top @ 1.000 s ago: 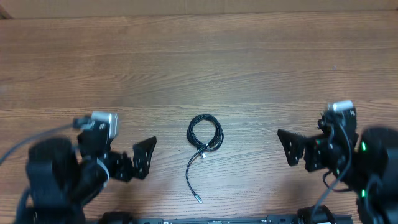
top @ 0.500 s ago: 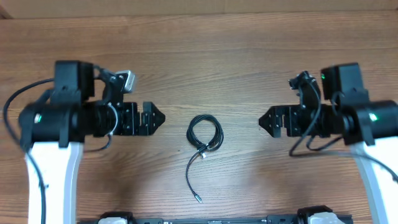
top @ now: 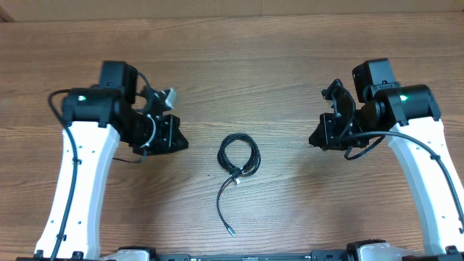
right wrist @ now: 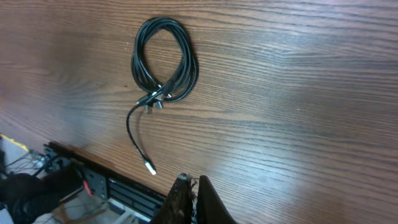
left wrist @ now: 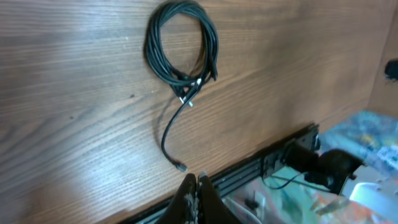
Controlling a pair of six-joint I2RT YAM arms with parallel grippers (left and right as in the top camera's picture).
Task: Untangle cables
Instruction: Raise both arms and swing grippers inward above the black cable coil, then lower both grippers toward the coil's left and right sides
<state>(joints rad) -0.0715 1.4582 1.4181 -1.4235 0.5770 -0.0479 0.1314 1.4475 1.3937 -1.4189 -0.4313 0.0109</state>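
As far as I can judge, the untangling is not yet begun. The cables [top: 238, 157] lie near the middle of the counter [top: 232, 58], somewhat toward the edge where my arms are mounted, and they are wound together in one round coil. At the side of the coil nearer that edge, the strands cross each other, and there I see small silvery plug ends [right wrist: 155, 99] tucked into the bundle. One loose tail runs out from this crossing toward the same edge and ends in a little plug [top: 231, 233] which lies free on the wood. My left tool [top: 181, 143] is at the left side of the coil and my right tool [top: 314, 139] at the right side, both well apart from it and touching no cord. In both wrist views the fingers are pressed together with nothing between them, so both tools are closed and empty. What is left is therefore the whole work: to take hold of the coil, to open the loops, to draw the plug ends out of the crossing and to lay the cords apart. How many cords are in the bundle I cannot tell
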